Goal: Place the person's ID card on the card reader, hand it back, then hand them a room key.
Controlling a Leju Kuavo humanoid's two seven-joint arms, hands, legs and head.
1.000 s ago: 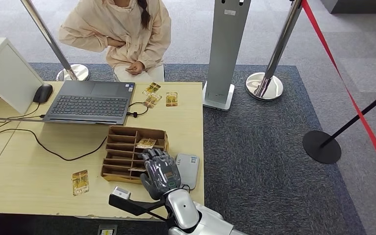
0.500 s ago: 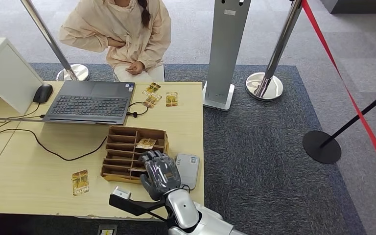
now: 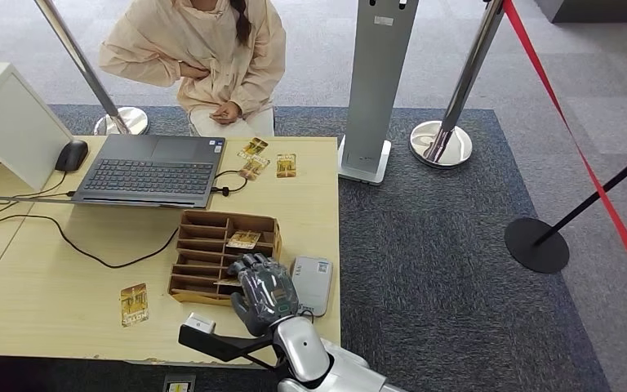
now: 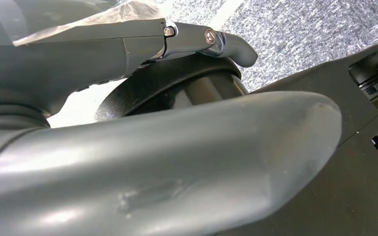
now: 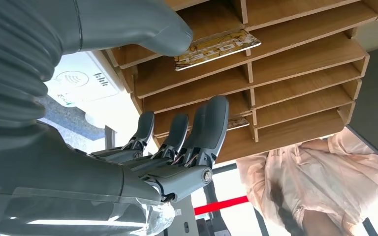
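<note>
Room key (image 5: 217, 46) lies in a slot of the wooden organizer (image 3: 204, 245) near the counter's front edge. Right hand (image 3: 263, 287) hovers over the organizer's front right corner, fingers (image 5: 211, 128) spread, holding nothing, thumb above the card. Card reader (image 3: 313, 282) just beside. Left hand is open and still.

- Head view looks down from high onto the desk (image 3: 65, 286).
- Right wrist view sits close behind the right hand (image 5: 177, 147), sharing the wooden organizer (image 3: 212, 245).
</note>
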